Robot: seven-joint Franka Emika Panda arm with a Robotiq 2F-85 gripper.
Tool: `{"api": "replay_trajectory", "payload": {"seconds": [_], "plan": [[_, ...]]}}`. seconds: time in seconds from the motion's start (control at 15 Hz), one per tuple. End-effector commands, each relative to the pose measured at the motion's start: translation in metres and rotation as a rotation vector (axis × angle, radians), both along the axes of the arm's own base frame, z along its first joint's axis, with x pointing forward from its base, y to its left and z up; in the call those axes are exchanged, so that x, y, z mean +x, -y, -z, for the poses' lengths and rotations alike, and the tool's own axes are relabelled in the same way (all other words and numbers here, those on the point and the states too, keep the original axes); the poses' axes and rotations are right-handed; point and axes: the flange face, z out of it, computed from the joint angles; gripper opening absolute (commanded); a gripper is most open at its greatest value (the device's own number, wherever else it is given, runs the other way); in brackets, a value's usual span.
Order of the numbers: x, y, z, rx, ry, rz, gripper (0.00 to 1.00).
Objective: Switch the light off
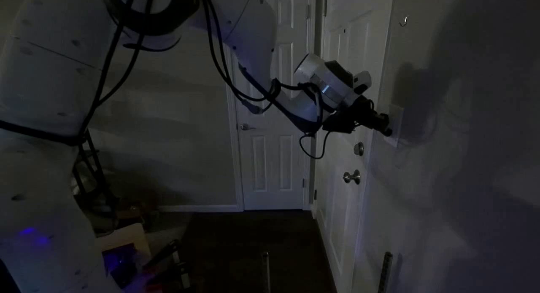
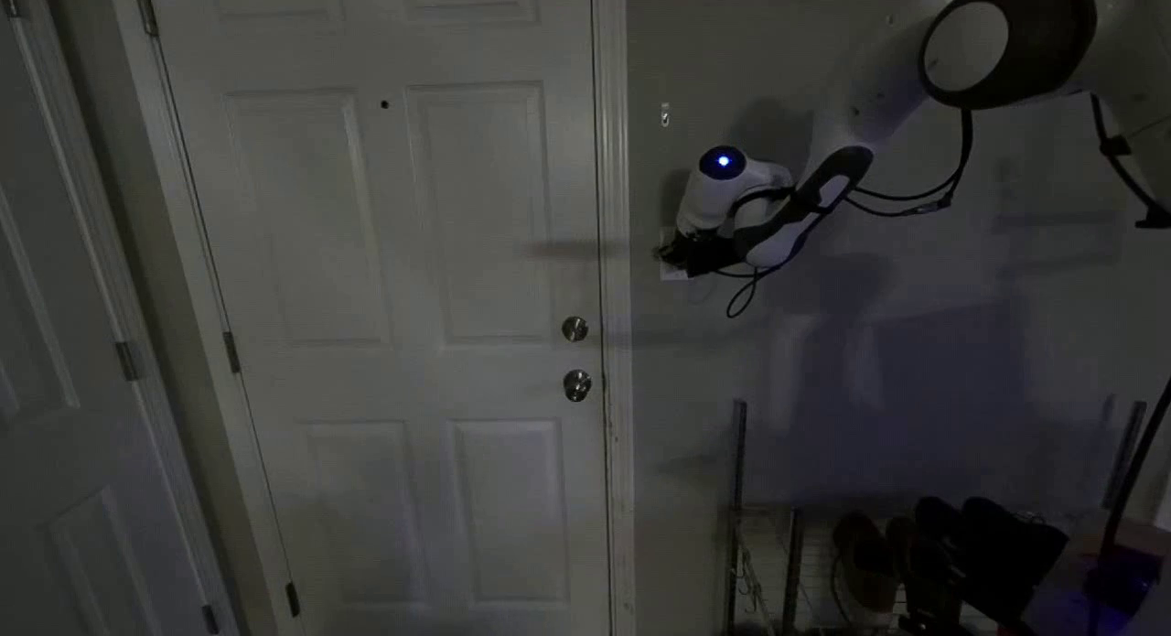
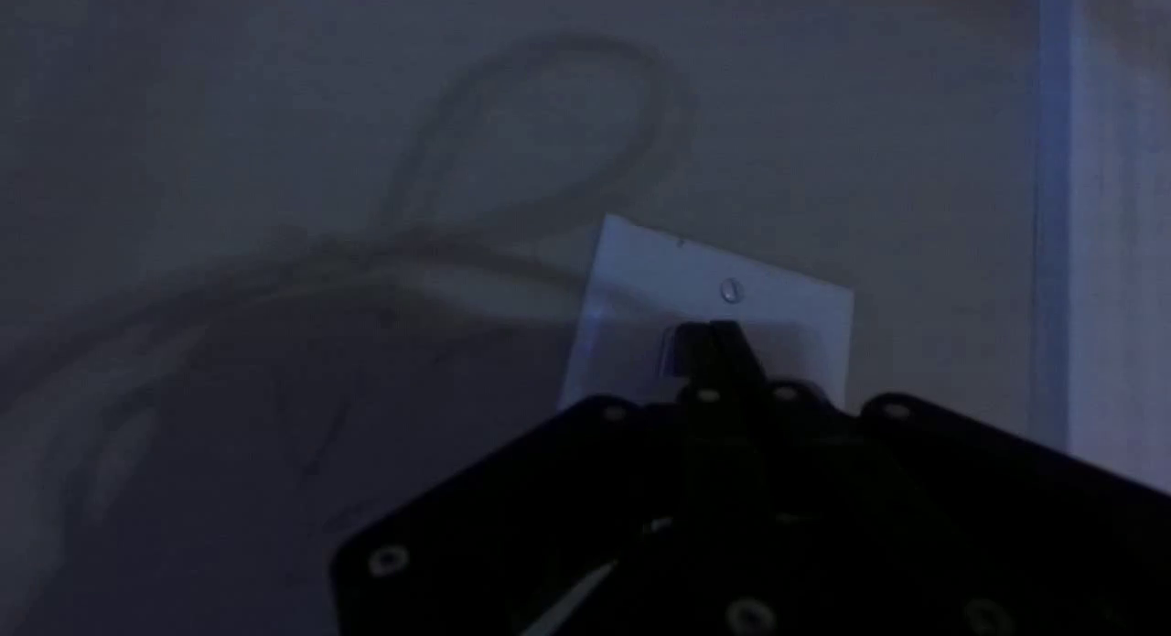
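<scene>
The room is dark and no lamp is in view. The light switch is a white upright wall plate (image 1: 397, 121) beside the door; it also shows in the wrist view (image 3: 640, 274) and, mostly covered, in an exterior view (image 2: 673, 274). My gripper (image 3: 712, 328) is shut, its black fingertips together with nothing seen between them. The tips are over the middle of the plate, just below its upper screw, and cover most of the switch opening. In both exterior views the gripper (image 1: 386, 130) is at the plate (image 2: 668, 254); I cannot tell whether it touches.
The white door (image 2: 494, 380) with its deadbolt (image 2: 574, 328) and round knob (image 2: 576, 385) is beside the plate. A hook (image 2: 665, 114) is on the wall above. A rack with shoes (image 2: 942, 554) stands below. A cable loop (image 1: 314, 156) hangs under the wrist.
</scene>
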Motion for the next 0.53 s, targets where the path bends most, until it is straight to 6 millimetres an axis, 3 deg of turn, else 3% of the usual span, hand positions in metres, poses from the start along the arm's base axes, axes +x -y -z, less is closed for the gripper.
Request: {"api": "replay_trajectory", "payload": {"seconds": [0.0,0.47], "plan": [[0.005,0.013,0.016,0.038,-0.025,0.049,0.04],[0.006,0.016,0.027,0.098,-0.025,0.076,0.03]]}}
